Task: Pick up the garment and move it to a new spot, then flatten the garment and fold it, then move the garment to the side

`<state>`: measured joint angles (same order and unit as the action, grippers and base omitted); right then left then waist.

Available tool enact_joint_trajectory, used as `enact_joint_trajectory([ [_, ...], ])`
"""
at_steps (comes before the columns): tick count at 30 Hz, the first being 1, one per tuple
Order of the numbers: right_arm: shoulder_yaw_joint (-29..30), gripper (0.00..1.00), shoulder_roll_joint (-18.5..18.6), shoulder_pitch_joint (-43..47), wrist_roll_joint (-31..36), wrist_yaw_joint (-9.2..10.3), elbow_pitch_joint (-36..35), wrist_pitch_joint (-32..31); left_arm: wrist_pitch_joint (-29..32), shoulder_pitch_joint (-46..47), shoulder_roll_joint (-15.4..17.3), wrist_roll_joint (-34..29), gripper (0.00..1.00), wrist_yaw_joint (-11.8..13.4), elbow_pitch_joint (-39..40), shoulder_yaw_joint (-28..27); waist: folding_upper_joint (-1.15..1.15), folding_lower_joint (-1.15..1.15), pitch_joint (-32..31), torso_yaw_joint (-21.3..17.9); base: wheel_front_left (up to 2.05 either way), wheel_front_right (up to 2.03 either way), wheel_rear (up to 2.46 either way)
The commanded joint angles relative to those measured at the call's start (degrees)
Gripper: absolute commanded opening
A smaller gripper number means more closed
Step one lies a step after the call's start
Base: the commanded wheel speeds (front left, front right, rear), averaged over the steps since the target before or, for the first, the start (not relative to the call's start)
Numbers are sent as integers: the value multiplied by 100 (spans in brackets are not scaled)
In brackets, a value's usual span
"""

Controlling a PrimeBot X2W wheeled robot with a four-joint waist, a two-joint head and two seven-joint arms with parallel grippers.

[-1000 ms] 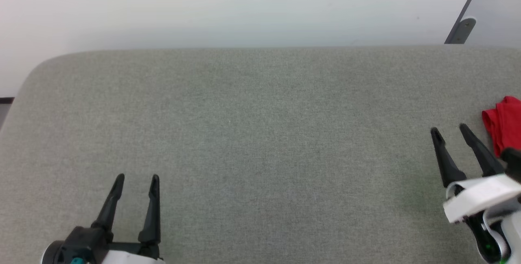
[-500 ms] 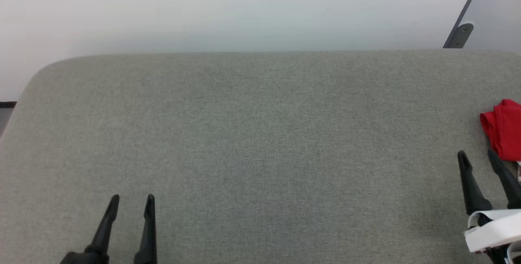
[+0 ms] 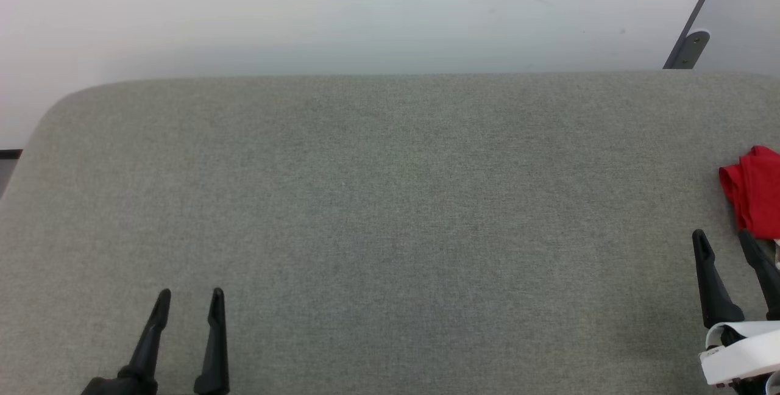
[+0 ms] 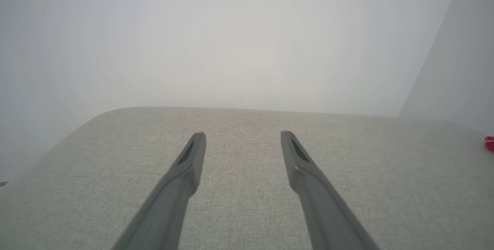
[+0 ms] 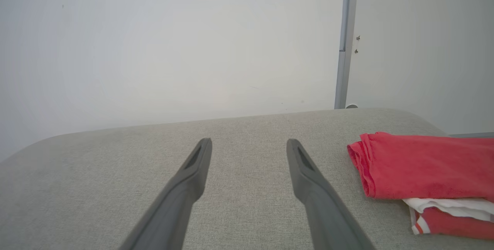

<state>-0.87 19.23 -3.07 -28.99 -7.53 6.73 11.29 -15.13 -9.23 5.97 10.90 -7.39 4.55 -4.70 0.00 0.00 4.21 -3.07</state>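
Fingers apart on the right claw [image 3: 723, 238], nothing between them, tips pointing up the head view and poised just beside the garment [image 3: 755, 200] without touching it. The right wrist view makes that gap plain: grey cloth surface between the two dark fingers, the red bundle off to one side. And it's a tidy bundle, red layers stacked with rounded fold edges, a white sleeve and striped trim peeking out underneath. It sits at the far right edge of the worktop [image 3: 390, 200], partly cut off in the head view. Over on the other side, the left claw [image 3: 191, 294] hangs parted and empty too, low by the near edge and well apart from the shirt. Why so? Judging by the folded shape and its place at the side, the fold looks done and the garment looks parked where the task wants it. Neither claw has cause to grip anything. A pale wall closes the scene behind.
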Motion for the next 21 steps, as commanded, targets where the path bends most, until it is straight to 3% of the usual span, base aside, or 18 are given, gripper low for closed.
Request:
enact_joint_trajectory([
  [1, 21, 100, -38, 46, 36, 10, -34, -12, 4, 17, 5, 26, 100, -13, 13, -20, 0, 0, 0, 1, 0, 0, 0],
  [12, 42, 100, -114, 75, 49, 10, -151, -65, 4, 37, -6, -2, 100, -13, 148, -101, 0, 0, 23, 46, 0, 0, 0],
  [13, 30, 0, -113, 26, 27, 0, -120, -73, -1, 0, -9, -15, 0, 0, 110, -82, 0, 0, 23, 45, 0, 0, 0],
  [17, -9, 0, -268, 77, 7, 0, 84, -80, 4, -46, -71, 10, 0, 2, -107, -54, 0, 0, 22, 46, 0, 0, 0],
  [21, 22, 0, -347, 69, -330, 0, 126, -164, 86, 17, -66, 463, 0, 12, -183, -25, 0, 0, 9, 54, 0, 0, 0],
])
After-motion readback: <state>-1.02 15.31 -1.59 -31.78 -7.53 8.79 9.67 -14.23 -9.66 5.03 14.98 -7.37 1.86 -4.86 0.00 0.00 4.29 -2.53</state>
